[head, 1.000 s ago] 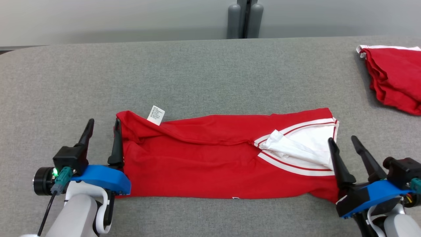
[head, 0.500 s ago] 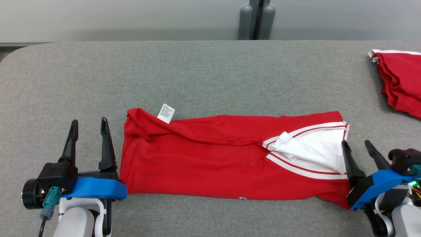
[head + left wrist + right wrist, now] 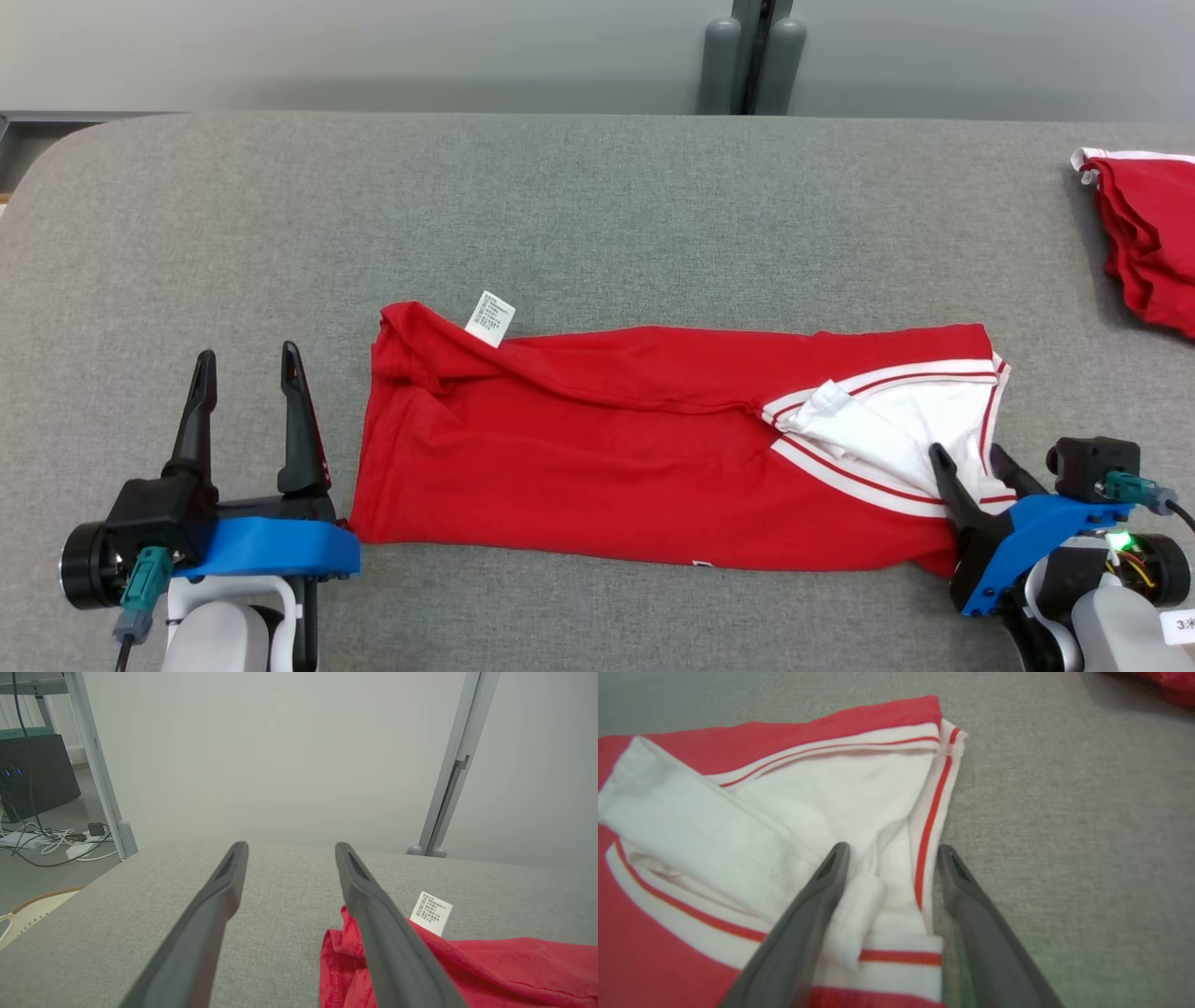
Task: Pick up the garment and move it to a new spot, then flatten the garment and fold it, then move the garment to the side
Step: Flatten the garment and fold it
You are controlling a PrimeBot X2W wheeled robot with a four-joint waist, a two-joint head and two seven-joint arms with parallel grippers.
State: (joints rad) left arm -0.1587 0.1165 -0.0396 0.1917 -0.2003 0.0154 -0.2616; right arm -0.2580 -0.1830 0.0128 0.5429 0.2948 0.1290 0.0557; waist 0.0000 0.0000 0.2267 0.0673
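garment [image 3: 607, 467]: red, folded lengthwise, white trim | left hand [image 3: 247, 353], right hand [image 3: 965, 451]: both open

— How does the shirt [image 3: 597, 448] lie?
— Folded into a long red band, flat across the grey table [image 3: 560, 205], slightly wrinkled.
— And its ends?
— A white label [image 3: 490, 318] at the far left corner; the white, red-striped collar [image 3: 887, 420] at the right.

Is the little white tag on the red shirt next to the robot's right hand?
No, the white tag sits at the end of the red shirt nearest the left gripper.
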